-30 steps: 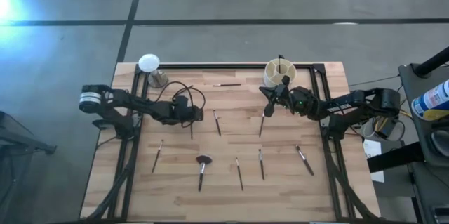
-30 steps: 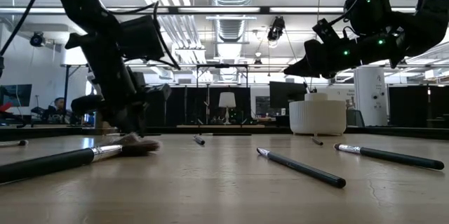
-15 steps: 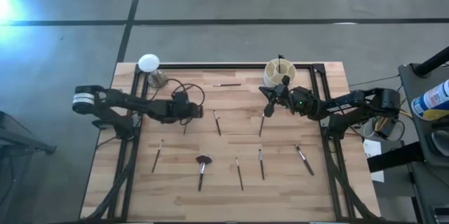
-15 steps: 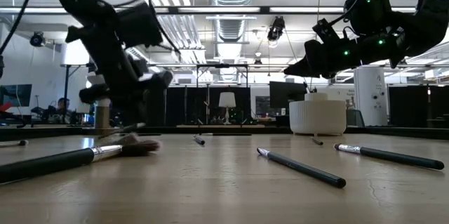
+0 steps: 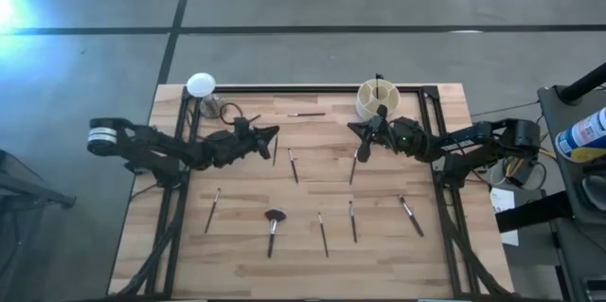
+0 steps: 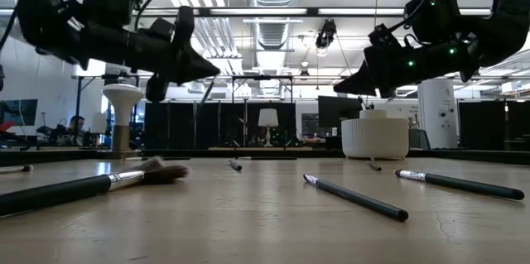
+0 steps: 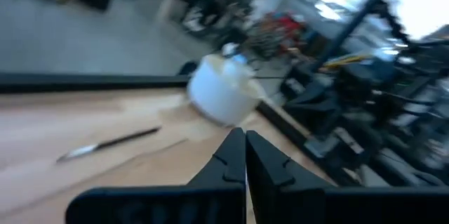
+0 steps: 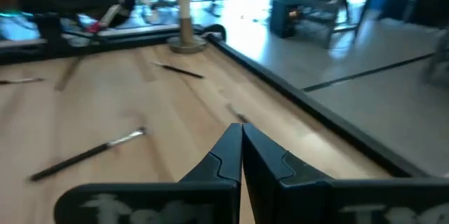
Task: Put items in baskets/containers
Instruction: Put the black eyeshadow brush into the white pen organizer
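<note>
- Two hands are up off the counter. My left hand (image 5: 273, 133) hangs over the far-left part, pinched fully shut. From above, a thin dark brush (image 5: 275, 150) slants down from its tip, so I judge it is held, though my wrist camera shows the fingers (image 7: 235, 155) pressed together with nothing visible between them.
- My right hand (image 5: 365, 132) hovers just in front of the cream cup (image 5: 377, 99) near the far-right corner, also fully shut. A brush (image 5: 354, 166) seems to trail from it toward the middle. Whether it is gripped or merely lying beneath, I cannot tell.
- One thin brush already stands in the cup. Loose brushes lie flat across the middle and near half of the counter, among them the fluffy-headed brush (image 5: 273, 228).
- One more thin brush (image 5: 306, 114) lies near the far edge, between the cup and the white disc on its stand (image 5: 202, 87) at the far-left corner.
- Step in hand, as I judge it: carrying to my right hand. Next, my left hand must meet my right hand, pass its brush over and release. My right hand sits close by.
</note>
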Robot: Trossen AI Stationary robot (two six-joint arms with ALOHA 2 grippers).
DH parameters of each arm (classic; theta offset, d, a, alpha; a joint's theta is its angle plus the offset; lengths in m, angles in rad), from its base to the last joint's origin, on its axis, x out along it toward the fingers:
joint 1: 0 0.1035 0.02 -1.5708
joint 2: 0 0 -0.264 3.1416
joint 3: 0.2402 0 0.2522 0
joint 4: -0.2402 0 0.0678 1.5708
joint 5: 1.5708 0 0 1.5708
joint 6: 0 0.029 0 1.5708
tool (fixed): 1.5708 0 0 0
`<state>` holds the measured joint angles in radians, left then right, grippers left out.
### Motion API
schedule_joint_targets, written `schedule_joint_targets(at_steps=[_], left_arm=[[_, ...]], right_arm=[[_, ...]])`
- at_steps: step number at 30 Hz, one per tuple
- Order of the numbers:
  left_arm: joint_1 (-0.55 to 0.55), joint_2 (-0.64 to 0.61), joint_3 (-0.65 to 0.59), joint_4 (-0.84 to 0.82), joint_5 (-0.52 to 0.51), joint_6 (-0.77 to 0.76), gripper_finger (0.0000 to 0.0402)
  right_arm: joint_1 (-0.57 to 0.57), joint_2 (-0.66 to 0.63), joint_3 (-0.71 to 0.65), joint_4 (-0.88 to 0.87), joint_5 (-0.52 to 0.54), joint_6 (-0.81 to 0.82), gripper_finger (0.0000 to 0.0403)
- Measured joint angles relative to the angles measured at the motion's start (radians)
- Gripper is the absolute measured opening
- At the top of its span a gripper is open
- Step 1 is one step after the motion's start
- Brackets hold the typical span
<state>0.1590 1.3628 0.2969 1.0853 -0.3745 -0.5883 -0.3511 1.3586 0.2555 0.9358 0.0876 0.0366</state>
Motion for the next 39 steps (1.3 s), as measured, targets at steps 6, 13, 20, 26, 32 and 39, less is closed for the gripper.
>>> schedule_joint_targets(at_steps=[6,13,20,26,32,39], left_arm=[[0.067,0.181,0.05,0.284,0.292,0.118,0.0],[0.108,0.382,0.204,0.466,0.54,0.191,0.0],[0.124,0.482,0.364,0.469,0.697,0.203,0.0],[0.13,0.508,0.428,0.466,0.752,0.205,0.0],[0.136,0.505,0.432,0.458,0.757,0.225,0.0],[0.139,0.504,0.436,0.459,0.755,0.224,0.0]], right_arm=[[0.007,0.001,0.054,-0.046,-0.134,0.127,0.0009],[0.063,0.026,0.119,-0.042,-0.2,0.26,0.0013],[0.133,0.095,0.204,-0.042,-0.216,0.278,0.0062],[0.142,0.136,0.262,-0.042,-0.217,0.278,0.0116],[0.142,0.13,0.288,-0.041,-0.22,0.252,0.0148],[0.142,0.147,0.329,-0.039,-0.219,0.216,0.0136]])
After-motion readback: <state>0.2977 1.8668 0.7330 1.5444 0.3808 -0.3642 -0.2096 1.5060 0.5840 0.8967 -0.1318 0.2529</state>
